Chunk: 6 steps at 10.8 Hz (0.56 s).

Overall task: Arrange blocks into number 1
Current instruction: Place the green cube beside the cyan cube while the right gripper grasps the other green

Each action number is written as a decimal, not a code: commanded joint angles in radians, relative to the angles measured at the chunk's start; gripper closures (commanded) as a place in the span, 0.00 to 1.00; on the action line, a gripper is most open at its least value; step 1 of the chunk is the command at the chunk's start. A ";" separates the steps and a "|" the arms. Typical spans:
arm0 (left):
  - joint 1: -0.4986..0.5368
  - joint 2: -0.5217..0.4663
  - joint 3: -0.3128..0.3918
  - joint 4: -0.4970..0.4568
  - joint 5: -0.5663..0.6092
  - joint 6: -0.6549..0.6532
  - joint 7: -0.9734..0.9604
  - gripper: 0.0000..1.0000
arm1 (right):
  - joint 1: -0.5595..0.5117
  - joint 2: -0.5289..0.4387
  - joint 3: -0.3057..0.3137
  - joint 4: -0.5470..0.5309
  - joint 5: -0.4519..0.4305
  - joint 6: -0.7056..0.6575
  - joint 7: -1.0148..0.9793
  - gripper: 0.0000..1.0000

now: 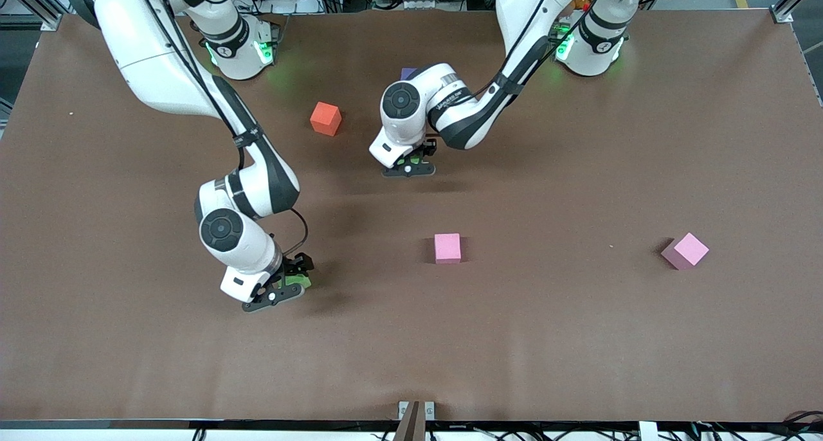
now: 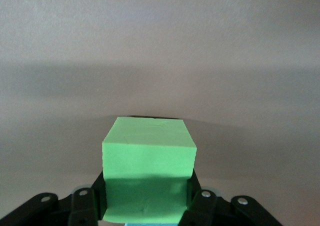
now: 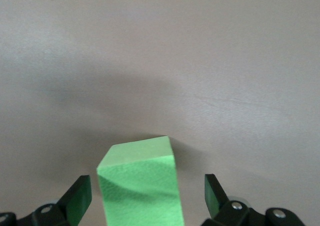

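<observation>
My left gripper point(image 1: 410, 166) is low over the middle of the table, shut on a green block point(image 2: 148, 146), with a finger pressed to each side of it. A sliver of the light blue block point(image 2: 150, 224) shows at this green block's edge. My right gripper point(image 1: 280, 290) is above the table toward the right arm's end. It is open, with its fingers point(image 3: 80, 198) apart on either side of a second green block point(image 3: 140, 183) and not touching it. The red block point(image 1: 326, 119) lies near the bases. The purple block point(image 1: 408, 73) peeks out past the left arm.
Two pink cubes lie on the brown table: one point(image 1: 447, 248) near the middle, nearer the front camera than the left gripper, and the other point(image 1: 685, 251) toward the left arm's end. The table's front edge point(image 1: 411, 420) carries a small bracket.
</observation>
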 commanded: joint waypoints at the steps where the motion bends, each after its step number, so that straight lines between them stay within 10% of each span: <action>1: 0.030 -0.031 -0.031 -0.039 0.044 -0.002 -0.040 1.00 | -0.012 0.024 0.021 0.018 -0.015 0.021 -0.031 0.00; 6: 0.030 -0.031 -0.042 -0.036 0.044 0.019 -0.040 1.00 | -0.012 0.040 0.022 0.012 -0.008 0.037 -0.031 0.00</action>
